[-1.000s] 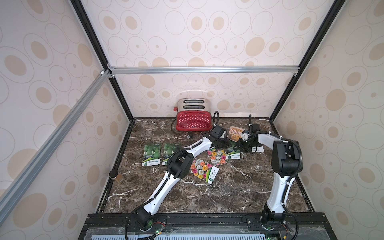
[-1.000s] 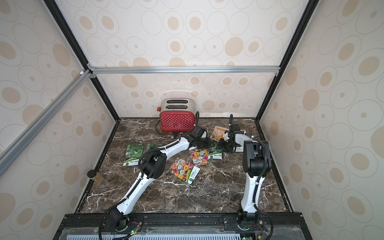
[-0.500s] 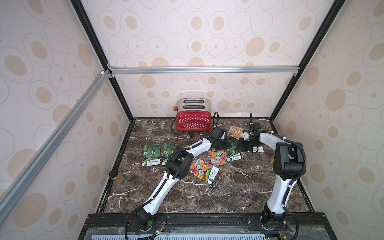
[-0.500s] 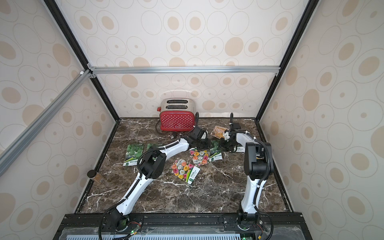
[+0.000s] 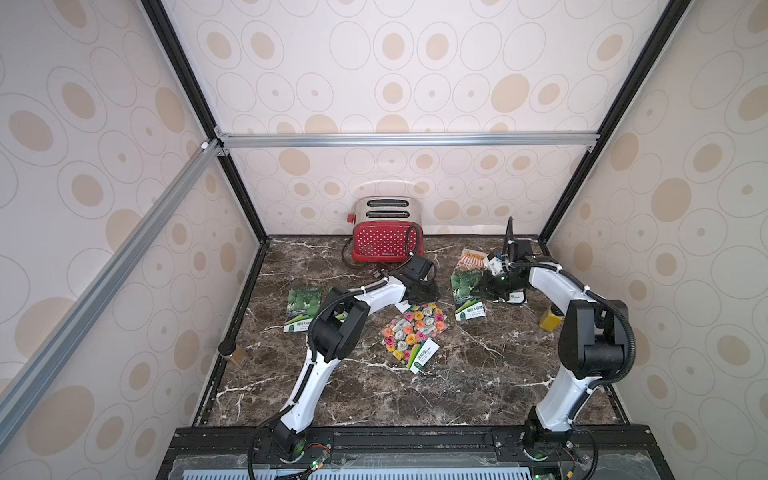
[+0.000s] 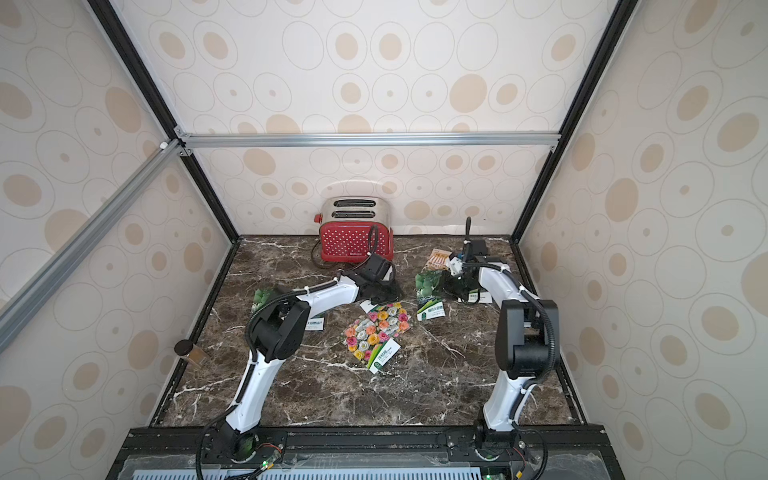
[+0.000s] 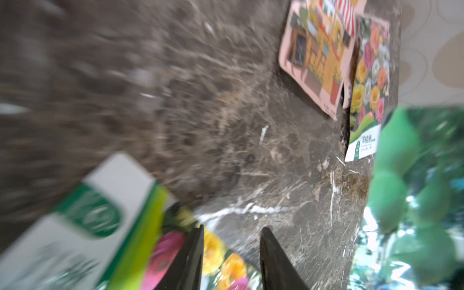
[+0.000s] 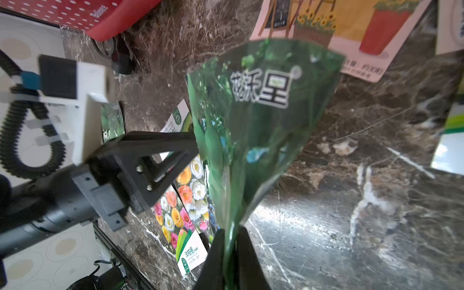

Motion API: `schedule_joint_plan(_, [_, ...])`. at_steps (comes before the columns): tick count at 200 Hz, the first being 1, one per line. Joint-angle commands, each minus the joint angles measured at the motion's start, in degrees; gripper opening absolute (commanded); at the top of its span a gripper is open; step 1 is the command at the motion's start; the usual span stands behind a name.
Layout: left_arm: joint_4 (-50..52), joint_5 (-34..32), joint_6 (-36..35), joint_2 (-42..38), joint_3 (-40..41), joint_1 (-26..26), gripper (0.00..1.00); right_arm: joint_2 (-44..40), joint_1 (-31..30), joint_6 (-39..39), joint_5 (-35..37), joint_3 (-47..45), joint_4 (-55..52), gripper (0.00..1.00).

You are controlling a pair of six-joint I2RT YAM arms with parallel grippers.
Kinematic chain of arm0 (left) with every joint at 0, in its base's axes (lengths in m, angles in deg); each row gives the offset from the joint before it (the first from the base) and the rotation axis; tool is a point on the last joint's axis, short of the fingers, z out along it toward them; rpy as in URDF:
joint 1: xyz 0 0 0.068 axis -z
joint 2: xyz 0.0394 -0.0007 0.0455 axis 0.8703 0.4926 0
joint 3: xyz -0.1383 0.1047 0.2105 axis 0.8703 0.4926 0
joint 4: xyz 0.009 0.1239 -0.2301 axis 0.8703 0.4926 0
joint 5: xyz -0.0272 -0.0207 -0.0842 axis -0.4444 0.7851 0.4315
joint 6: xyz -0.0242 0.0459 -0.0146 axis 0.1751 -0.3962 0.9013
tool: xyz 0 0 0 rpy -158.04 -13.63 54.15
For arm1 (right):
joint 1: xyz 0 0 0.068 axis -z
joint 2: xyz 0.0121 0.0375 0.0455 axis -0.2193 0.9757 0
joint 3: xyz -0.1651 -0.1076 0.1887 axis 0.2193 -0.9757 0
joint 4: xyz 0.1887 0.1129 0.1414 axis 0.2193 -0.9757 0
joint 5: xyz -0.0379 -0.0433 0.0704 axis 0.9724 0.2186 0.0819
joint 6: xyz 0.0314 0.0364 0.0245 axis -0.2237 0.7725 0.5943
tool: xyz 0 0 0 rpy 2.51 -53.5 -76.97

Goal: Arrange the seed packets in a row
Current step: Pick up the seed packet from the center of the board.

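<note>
My right gripper [image 8: 229, 233] is shut on an edge of a green gourd seed packet [image 8: 263, 113], which stands tilted up off the marble [image 5: 465, 291]. My left gripper [image 7: 232, 229] is open, low over a corner of a flower packet [image 7: 218, 253] with nothing gripped; in a top view it [image 5: 422, 293] sits just behind two overlapping flower packets [image 5: 411, 336]. A striped-awning shop packet [image 5: 471, 259] lies at the back right, overlapping another flower packet [image 7: 369, 82]. Another green packet [image 5: 303, 309] lies at the left, with more green partly hidden behind the left arm.
A red polka-dot toaster [image 5: 386, 245] with a black cord stands at the back wall. A yellow jar [image 5: 550, 320] stands near the right wall and a dark-lidded jar [image 5: 230, 353] by the left wall. Marble lies bare towards the front.
My right gripper has closed on the green packet's edge and raised it, so the packet now stands tilted. The left arm has moved a little way left.
</note>
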Motion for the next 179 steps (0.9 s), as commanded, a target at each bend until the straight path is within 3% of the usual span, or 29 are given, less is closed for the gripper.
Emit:
schedule_joint_plan(1, [-0.2,-3.3,-2.1,-5.3,2.4,-2.3,0.39,-1.5,-0.9,0.5,-2.6,-2.1,0.2,0.12])
schedule_joint_plan(57, [2.0,-7.7,-5.2,-12.1,6.3,-4.0,0.39,0.2,-5.7,2.2,-3.4,-0.3,1.7,0.13])
schedule_joint_plan(109, [0.1,-11.5,-3.2,-26.4,22.8,-11.3,0.39,10.0,-17.7,7.3,-2.1,13.1,2.7,0.14])
schedule_joint_plan(179, [-1.4,-14.3,-2.2,-40.6,37.6,-16.0,0.4,20.6,-26.7,15.4,-0.8,21.8,8.1,0.14])
